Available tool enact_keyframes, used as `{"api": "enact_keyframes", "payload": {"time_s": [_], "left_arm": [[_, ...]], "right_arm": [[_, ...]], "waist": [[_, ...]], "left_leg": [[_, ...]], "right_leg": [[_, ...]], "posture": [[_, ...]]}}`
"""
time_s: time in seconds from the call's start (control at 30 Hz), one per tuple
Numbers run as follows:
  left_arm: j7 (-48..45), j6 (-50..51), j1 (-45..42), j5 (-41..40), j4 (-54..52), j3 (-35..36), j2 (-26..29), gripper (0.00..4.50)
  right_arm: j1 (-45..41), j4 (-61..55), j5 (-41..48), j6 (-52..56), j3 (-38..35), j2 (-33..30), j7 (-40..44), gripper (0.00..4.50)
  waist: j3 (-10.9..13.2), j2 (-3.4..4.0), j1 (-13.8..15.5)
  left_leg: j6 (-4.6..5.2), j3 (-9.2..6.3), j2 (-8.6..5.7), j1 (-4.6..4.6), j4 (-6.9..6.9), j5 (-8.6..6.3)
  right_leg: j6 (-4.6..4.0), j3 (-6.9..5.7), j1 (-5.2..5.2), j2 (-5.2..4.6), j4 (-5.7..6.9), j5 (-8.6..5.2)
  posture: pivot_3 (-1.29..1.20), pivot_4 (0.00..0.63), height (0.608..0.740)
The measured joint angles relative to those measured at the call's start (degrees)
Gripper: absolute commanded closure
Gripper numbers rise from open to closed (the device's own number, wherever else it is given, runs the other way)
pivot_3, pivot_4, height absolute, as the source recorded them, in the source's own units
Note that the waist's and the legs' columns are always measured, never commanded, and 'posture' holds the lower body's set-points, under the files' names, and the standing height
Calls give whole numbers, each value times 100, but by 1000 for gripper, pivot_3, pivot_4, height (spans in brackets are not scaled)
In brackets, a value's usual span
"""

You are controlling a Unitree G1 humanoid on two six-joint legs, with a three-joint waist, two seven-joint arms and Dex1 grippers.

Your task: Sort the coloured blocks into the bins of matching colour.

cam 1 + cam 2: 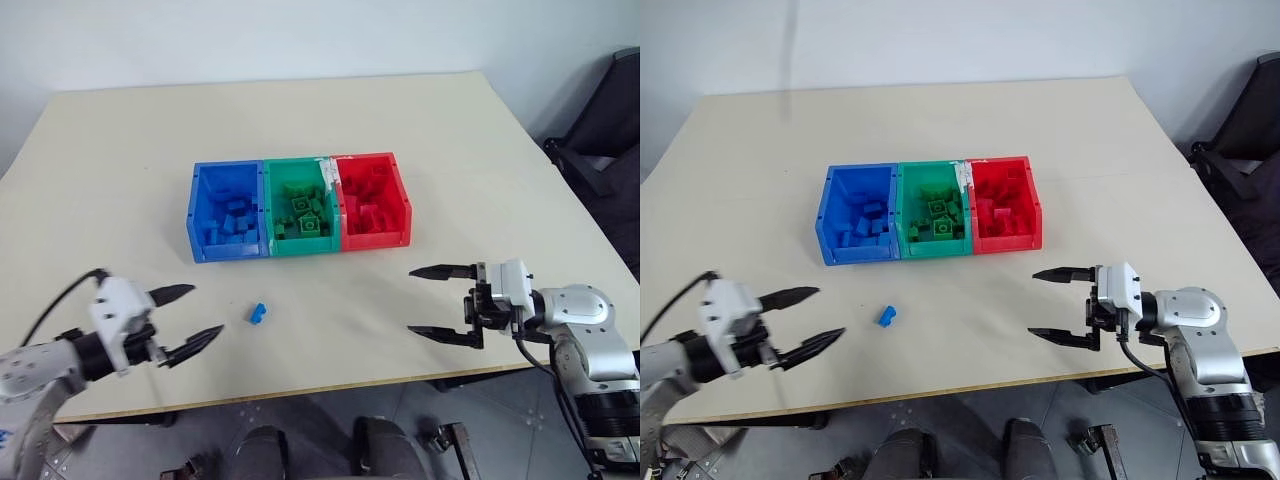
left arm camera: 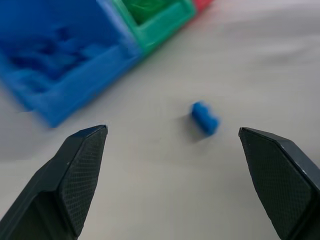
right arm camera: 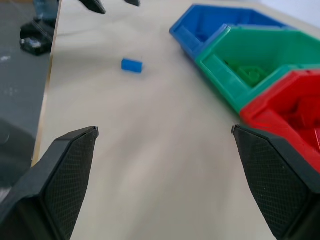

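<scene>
The pale tabletop (image 1: 420, 130) carries the bins (image 1: 299, 207), a joined row of three: blue bin (image 1: 226, 211), green bin (image 1: 301, 208) and red bin (image 1: 372, 200), each already holding bricks of its own colour. They stand beyond both sets of fingers, further from the near edge, the blue one on the left arm's side and the red one on the right arm's.

The left gripper (image 1: 184, 321) hangs over the near-left part of the tabletop with its fingers spread wide and nothing between them. The right gripper (image 1: 432, 300) hangs over the near-right part, fingers likewise wide and empty, pointing across toward the left arm.

One blue block (image 1: 257, 314) lies loose on the tabletop, in front of the blue bin and between the two grippers. It sits just past the left fingertips, ahead of them and inside the line of their gap, as the left wrist view shows (image 2: 205, 118). From the right fingers it lies well apart, across the bare surface (image 3: 132, 65). So the left arm looks clearly the nearer one for the pick. The block's long axis appears to run slantwise to the left fingers' gap, so a slight wrist turn would probably square the grip before closing. After that the blue bin is a short carry beyond.
</scene>
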Motion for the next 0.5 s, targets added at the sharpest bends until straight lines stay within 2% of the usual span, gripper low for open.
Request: {"api": "enact_keyframes", "payload": {"time_s": [0.2, 0.33, 0.43, 0.5], "left_arm": [[1164, 1458, -924, 135, -411, -1155, -252, 25], [1712, 2196, -1424, 287, -374, -1547, -394, 25], [1881, 2414, -1570, 425, -306, -1739, -417, 640], [1912, 2500, -1642, 461, -286, -1759, -382, 1231]], "right_arm": [[323, 152, -4, -68, -248, -214, 27, 0], [682, 64, -6, -116, -350, -233, -85, 0], [936, -229, 1, -108, -418, -232, -232, 0], [1050, -379, 8, -91, -430, -232, -338, 0]], "waist": [[0, 0, 7], [0, 0, 17], [0, 0, 11], [0, 0, 9]], "left_leg": [[0, -1, -1, 0, 8, 0], [-1, -3, -1, -1, 10, 1], [-2, -3, -1, 2, 10, 1], [-3, -3, -1, 2, 10, 2]], "right_leg": [[1, 2, 3, 0, 2, 0], [1, 2, 3, 1, 2, 0], [1, 2, 4, 2, 2, 0], [1, 2, 4, 2, 3, 0]], "posture": [[0, 150, 740], [0, 150, 740], [0, 150, 740], [0, 150, 740]]}}
